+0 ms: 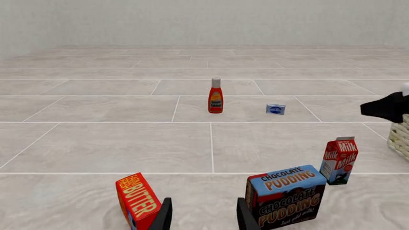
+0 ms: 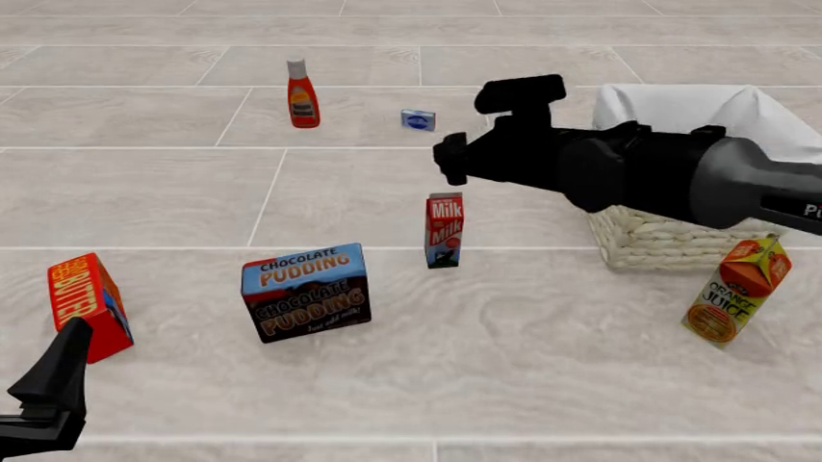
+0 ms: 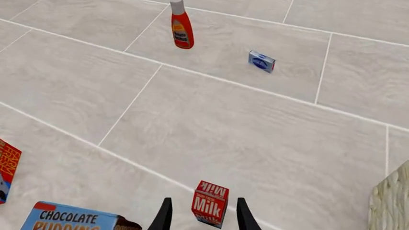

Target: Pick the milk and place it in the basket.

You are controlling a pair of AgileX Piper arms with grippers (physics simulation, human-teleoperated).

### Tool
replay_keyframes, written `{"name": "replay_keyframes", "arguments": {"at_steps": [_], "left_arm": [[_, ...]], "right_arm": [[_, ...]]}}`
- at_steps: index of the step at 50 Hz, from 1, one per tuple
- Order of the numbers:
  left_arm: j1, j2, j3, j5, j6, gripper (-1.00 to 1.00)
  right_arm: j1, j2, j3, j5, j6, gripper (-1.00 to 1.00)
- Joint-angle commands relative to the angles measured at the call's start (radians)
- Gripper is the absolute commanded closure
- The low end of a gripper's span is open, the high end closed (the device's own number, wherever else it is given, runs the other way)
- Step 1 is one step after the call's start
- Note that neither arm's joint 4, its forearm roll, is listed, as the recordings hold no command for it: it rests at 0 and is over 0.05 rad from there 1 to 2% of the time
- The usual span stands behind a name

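Observation:
The milk [image 2: 445,231], a small red carton with white lettering, stands upright on the tiled surface left of the basket. The basket [image 2: 668,241] is cream wicker with a white cloth lining, and my right arm covers part of it. My right gripper [image 2: 449,160] hovers above the milk without touching it. In the right wrist view the open gripper [image 3: 203,202] has its fingers [image 3: 164,215] on either side of the milk [image 3: 210,205] below. My left gripper [image 2: 58,371] is open and empty at the near left. The left wrist view shows the milk [image 1: 338,160] and the basket's edge [image 1: 401,136].
A chocolate pudding box [image 2: 306,292] stands left of the milk and a red butter box [image 2: 88,303] stands by my left gripper. A red sauce bottle [image 2: 302,94] and a small blue box [image 2: 418,119] stand farther back. An orange juice carton [image 2: 734,291] stands in front of the basket.

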Motion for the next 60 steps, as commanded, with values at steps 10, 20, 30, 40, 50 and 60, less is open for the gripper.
{"name": "replay_keyframes", "arguments": {"at_steps": [10,20,30,40,50,60], "left_arm": [[0.000,0.000,0.000,0.000,0.000,-1.00],[0.000,0.000,0.000,0.000,0.000,-1.00],[0.000,0.000,0.000,0.000,0.000,-1.00],[0.000,0.000,0.000,0.000,0.000,-1.00],[0.000,0.000,0.000,0.000,0.000,-1.00],[0.000,0.000,0.000,0.000,0.000,-1.00]], "right_arm": [[0.002,0.199,-0.042,-0.063,0.065,-1.00],[0.000,0.256,-0.045,-0.090,0.087,-1.00],[-0.002,0.320,-0.048,-0.119,0.108,-1.00],[-0.001,0.364,-0.050,-0.138,0.118,-1.00],[0.003,0.370,-0.050,-0.143,0.120,1.00],[0.006,0.321,-0.029,-0.137,0.105,1.00]]}}
